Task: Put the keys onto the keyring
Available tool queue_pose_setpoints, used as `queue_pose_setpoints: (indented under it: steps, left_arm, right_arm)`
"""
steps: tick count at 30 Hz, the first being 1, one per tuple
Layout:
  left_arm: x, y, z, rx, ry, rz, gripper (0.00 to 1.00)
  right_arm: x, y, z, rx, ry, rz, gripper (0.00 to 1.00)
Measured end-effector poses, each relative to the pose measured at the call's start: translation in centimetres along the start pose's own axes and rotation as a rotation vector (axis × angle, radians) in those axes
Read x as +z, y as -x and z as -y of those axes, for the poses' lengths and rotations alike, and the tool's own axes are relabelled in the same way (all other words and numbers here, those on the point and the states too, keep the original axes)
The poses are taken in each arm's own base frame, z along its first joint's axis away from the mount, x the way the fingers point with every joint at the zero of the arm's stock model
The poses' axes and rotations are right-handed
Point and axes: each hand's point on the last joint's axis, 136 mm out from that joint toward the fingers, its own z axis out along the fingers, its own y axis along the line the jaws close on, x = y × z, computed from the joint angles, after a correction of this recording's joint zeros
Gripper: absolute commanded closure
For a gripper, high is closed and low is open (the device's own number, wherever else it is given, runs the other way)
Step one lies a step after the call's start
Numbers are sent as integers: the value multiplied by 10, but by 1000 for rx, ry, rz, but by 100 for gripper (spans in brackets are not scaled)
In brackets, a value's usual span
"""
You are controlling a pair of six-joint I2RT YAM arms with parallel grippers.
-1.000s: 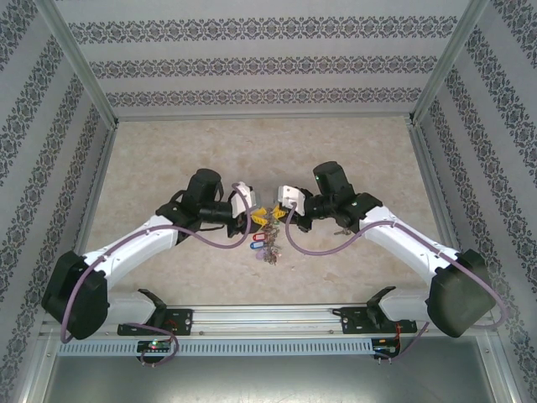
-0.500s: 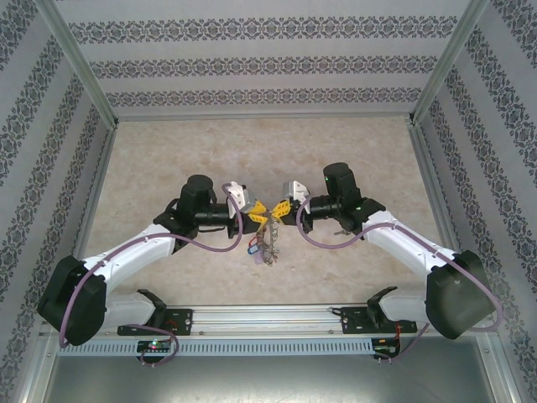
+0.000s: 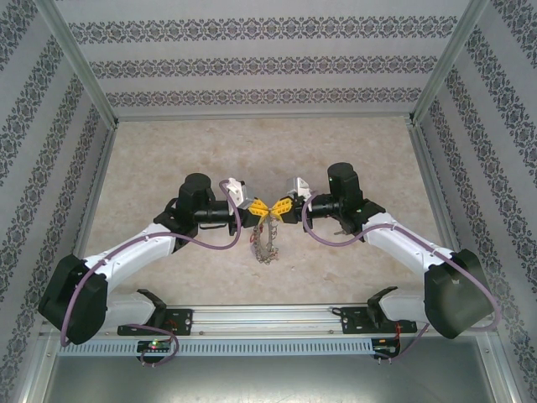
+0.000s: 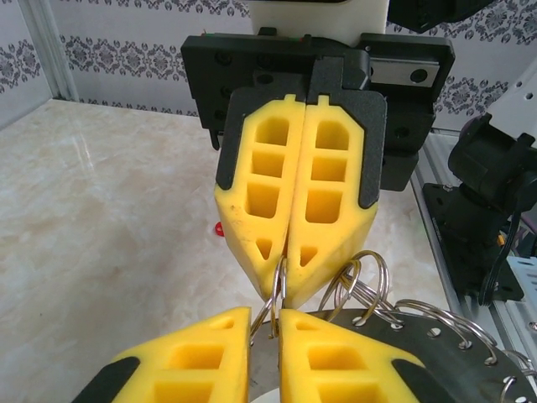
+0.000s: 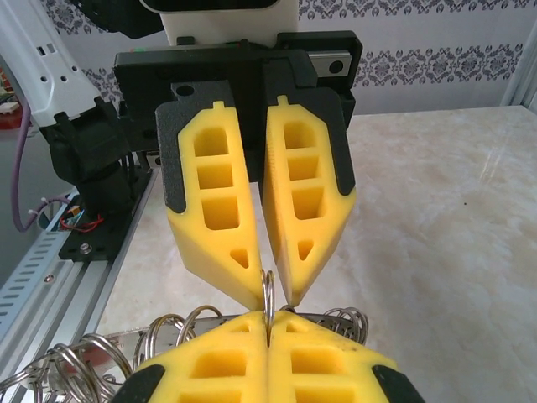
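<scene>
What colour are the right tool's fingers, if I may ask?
The fingers are yellow, best seen in the left wrist view.

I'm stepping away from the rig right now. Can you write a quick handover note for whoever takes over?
Left gripper: closing on a small split ring.
Right gripper: shut on that same ring, tip to tip with the left.
Keyring: its grey holed plate and other rings show just below the pinch in the wrist views; the bunch hangs under the grippers in the top view.
Done: ring pinched by the right gripper.
Left: the two loose keys can't be picked out; check whether either is threaded yet.
</scene>
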Motion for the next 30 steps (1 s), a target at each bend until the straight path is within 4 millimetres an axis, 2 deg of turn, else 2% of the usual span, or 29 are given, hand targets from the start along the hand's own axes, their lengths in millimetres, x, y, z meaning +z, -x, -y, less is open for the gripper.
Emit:
queue_pose_setpoints:
  steps: [3, 5, 7, 11, 13, 16, 17, 20, 22, 26, 30]
  left_arm:
    - [1, 0, 1, -1, -10, 1, 90]
    - [1, 0, 1, -2, -13, 1, 84]
    - [2, 0, 2, -2, -22, 2, 83]
    - [4, 0, 1, -6, -30, -1, 89]
    - [4, 0, 0, -9, -29, -5, 100]
    - [3, 0, -1, -7, -28, -11, 100]
    - [3, -1, -2, -6, -25, -14, 100]
    - [3, -8, -3, 0, -12, -42, 100]
    - [3, -14, -4, 9, 7, -74, 100]
    - [-2, -30, -13, 39, 69, -170, 100]
    - [-6, -40, -18, 73, 99, -255, 100]
  right_arm:
    - [0, 0, 1, -1, -2, 0, 100]
    - [0, 0, 1, -1, -4, 0, 100]
    - [1, 0, 1, -2, -6, -1, 100]
    - [1, 0, 2, -2, -12, -3, 100]
    - [1, -1, 2, -1, -13, -5, 100]
    - [1, -1, 3, -2, -20, -8, 100]
    - [1, -2, 3, -1, -23, -12, 97]
    - [3, -9, 4, -5, -49, -48, 76]
    - [3, -14, 5, -33, -82, -83, 67]
    - [-5, -19, 8, -117, -184, -168, 64]
    - [-16, -26, 14, -172, -265, -246, 67]
